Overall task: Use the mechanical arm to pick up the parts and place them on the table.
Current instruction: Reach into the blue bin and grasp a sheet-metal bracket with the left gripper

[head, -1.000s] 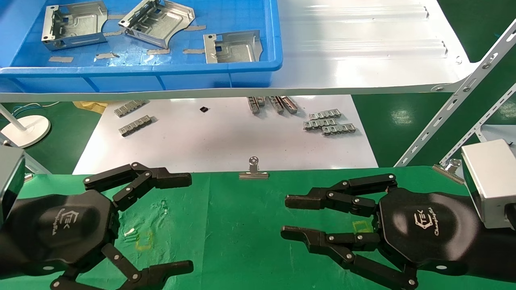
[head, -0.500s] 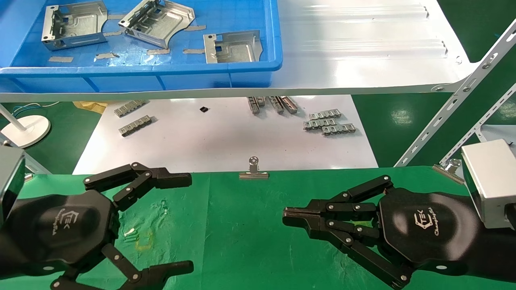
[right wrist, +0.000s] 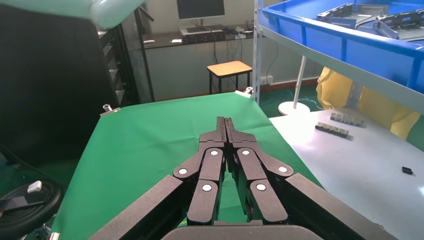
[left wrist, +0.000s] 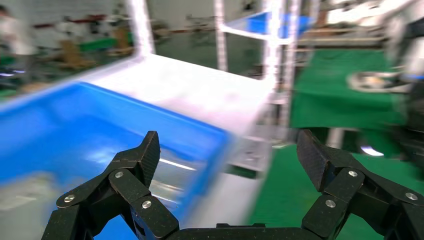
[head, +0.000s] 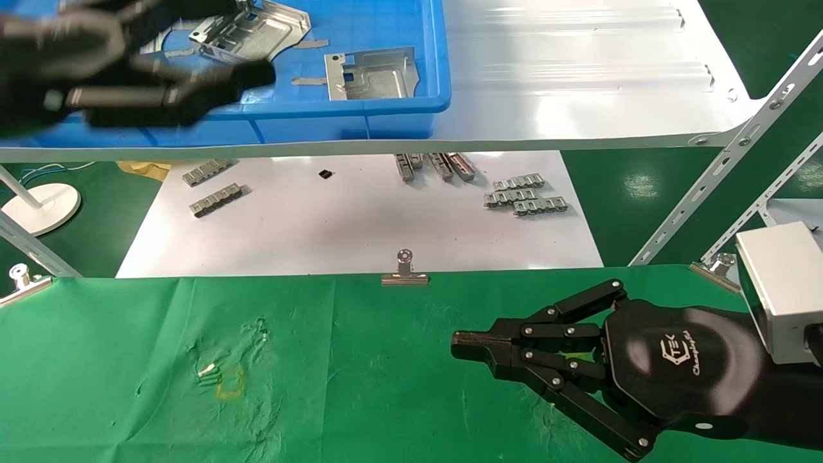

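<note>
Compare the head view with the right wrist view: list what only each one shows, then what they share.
Only the head view: the left gripper, blurred, over the blue bin, and the part lying flat at the bin's right end.

Only the right wrist view: a small stool and a monitor beyond the table.

Both: the right gripper, fingers shut and empty, over the green table, plus the metal strips on the white sheet.
</note>
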You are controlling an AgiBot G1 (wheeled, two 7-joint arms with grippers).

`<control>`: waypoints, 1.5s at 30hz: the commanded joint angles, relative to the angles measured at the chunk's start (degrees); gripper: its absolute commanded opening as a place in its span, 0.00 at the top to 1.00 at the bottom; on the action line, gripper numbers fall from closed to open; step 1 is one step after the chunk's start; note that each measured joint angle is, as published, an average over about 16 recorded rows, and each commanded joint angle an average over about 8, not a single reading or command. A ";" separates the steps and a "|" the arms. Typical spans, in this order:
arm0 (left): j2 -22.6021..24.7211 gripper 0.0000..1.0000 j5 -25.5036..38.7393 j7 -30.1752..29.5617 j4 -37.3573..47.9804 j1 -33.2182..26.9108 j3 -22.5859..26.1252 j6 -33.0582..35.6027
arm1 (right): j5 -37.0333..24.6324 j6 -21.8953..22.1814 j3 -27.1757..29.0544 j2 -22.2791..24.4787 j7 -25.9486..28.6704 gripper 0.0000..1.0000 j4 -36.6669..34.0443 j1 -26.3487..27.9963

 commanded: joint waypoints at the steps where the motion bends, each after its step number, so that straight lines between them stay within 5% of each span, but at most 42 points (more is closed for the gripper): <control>1: 1.85 0.00 3.68 0.06 4.30 -5.03 1.56 -0.61 | 0.00 0.00 0.00 0.00 0.00 1.00 0.00 0.00; 9: 11.29 0.00 15.03 4.00 26.48 -18.70 6.92 -7.53 | 0.02 0.01 -0.02 0.01 -0.01 1.00 0.00 0.01; 18: 18.24 0.01 20.56 8.27 40.93 -24.95 9.13 -19.46 | 0.03 0.02 -0.04 0.02 -0.02 1.00 0.00 0.01; 20: 19.19 0.19 21.61 8.50 42.98 -25.81 9.76 -20.72 | 0.03 0.02 -0.05 0.02 -0.02 1.00 0.00 0.01; 26: 21.24 0.93 24.81 7.56 47.87 -28.00 11.90 -22.25 | 0.04 0.02 -0.06 0.02 -0.03 1.00 0.00 0.02; 31: 22.08 1.00 26.10 6.47 50.36 -29.09 12.78 -23.02 | 0.05 0.03 -0.07 0.03 -0.04 1.00 0.00 0.02; 34: 22.43 1.00 26.69 6.15 51.27 -29.48 13.18 -23.71 | 0.05 0.03 -0.08 0.03 -0.04 0.84 0.00 0.02; 39: 22.86 1.00 27.24 6.17 52.03 -29.75 13.55 -24.80 | 0.06 0.04 -0.09 0.04 -0.05 0.22 0.00 0.02; 41: 22.95 1.00 27.30 6.40 52.11 -29.74 13.59 -25.13 | 0.07 0.04 -0.10 0.04 -0.05 0.04 0.00 0.02; 45: 23.04 1.00 27.46 7.05 52.17 -29.71 13.69 -25.61 | 0.07 0.04 -0.11 0.04 -0.05 0.00 0.00 0.03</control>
